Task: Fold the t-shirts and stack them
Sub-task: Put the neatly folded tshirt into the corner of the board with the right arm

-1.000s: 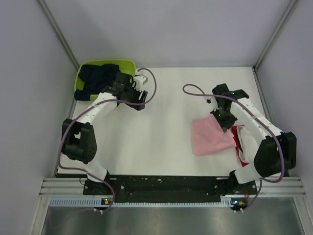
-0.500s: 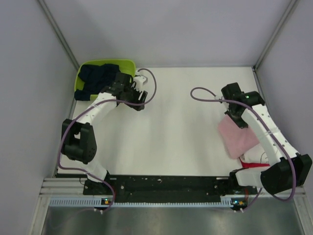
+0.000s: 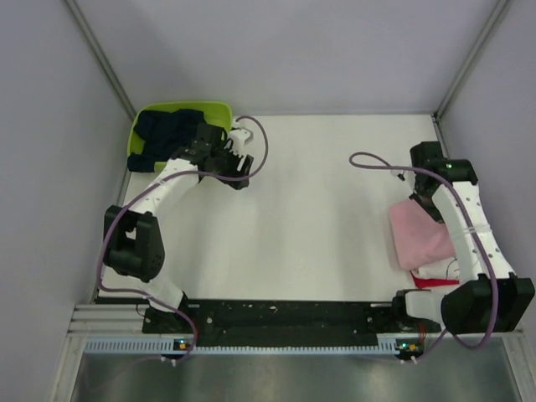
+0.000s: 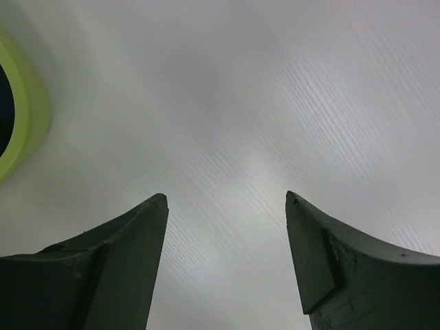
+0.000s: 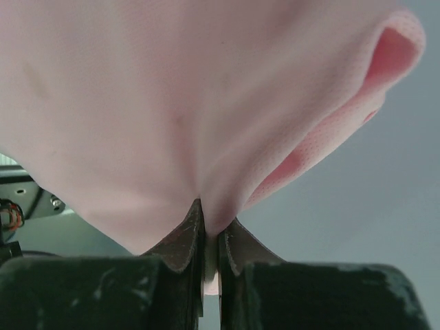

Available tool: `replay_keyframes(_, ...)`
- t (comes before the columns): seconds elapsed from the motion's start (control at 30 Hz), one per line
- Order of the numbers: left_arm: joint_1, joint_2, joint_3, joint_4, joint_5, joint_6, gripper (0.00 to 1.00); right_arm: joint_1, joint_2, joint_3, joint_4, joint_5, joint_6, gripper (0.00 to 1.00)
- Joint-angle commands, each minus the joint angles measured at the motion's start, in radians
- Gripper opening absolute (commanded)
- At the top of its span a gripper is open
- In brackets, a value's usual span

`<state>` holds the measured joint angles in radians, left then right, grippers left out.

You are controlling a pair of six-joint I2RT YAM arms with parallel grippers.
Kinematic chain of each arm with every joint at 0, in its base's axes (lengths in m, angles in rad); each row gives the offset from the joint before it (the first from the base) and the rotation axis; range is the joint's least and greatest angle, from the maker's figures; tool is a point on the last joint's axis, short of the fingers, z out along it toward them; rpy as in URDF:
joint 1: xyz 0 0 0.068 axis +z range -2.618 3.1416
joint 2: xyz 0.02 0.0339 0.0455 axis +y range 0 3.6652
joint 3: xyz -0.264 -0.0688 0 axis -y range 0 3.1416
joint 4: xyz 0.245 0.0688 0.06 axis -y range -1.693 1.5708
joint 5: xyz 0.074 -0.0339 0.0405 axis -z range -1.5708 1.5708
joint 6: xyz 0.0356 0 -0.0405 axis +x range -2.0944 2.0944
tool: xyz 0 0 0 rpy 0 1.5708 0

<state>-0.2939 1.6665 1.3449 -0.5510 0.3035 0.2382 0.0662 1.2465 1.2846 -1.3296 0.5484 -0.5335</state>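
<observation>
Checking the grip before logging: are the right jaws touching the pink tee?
Touching. The right wrist view shows the right jaws shut on a pinch of the pink tee, cloth squeezed between them.

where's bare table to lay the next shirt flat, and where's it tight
Free: the wide middle of the table, between the left gripper and the pink t-shirt, out to the far edge. Crowded: the far-left corner, with the basket holding the navy t-shirt, and the right edge, where the right gripper pinches the pink one by the red t-shirt.
</observation>
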Motion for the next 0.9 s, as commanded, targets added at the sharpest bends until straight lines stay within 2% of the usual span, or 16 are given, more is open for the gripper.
replay_keyframes(0.0,0.006,-0.060,0.011,0.002,0.058,0.001,0.74,-0.101,0.039,0.004,-0.108,0.021,-0.065,0.00)
replay_keyframes(0.1,0.006,-0.067,0.008,-0.001,0.094,-0.005,0.77,-0.186,0.117,0.097,-0.053,0.033,-0.054,0.00)
replay_keyframes(0.27,0.006,-0.089,0.017,0.003,0.109,-0.011,0.77,-0.232,0.154,-0.042,0.016,0.059,-0.111,0.00)
replay_keyframes(0.37,0.006,-0.105,0.013,0.008,0.114,-0.010,0.78,-0.272,0.175,-0.018,0.070,0.041,-0.126,0.00)
replay_keyframes(0.53,0.006,-0.128,0.005,0.000,0.126,-0.011,0.78,-0.347,0.231,-0.070,0.197,0.050,-0.138,0.00)
replay_keyframes(0.57,0.006,-0.131,0.003,-0.001,0.128,-0.008,0.78,-0.377,0.234,-0.076,0.270,0.064,-0.137,0.07)
replay_keyframes(0.6,0.006,-0.132,0.002,0.000,0.131,-0.005,0.78,-0.403,0.240,-0.086,0.333,0.086,-0.129,0.22)
replay_keyframes(0.63,0.006,-0.132,0.002,0.002,0.138,-0.004,0.78,-0.422,0.248,-0.100,0.383,0.094,-0.119,0.48)
replay_keyframes(0.67,0.006,-0.132,0.000,0.003,0.144,-0.007,0.78,-0.433,0.258,-0.111,0.410,0.105,-0.087,0.66)
replay_keyframes(0.7,0.006,-0.132,0.003,0.005,0.152,-0.007,0.78,-0.433,0.266,-0.122,0.459,0.158,-0.085,0.98)
replay_keyframes(0.77,0.006,-0.136,0.000,0.003,0.158,-0.008,0.79,-0.427,0.258,-0.090,0.518,0.234,-0.085,0.99)
replay_keyframes(0.87,0.006,-0.140,-0.004,0.010,0.140,-0.004,0.81,-0.419,0.203,0.019,0.573,0.240,-0.069,0.99)
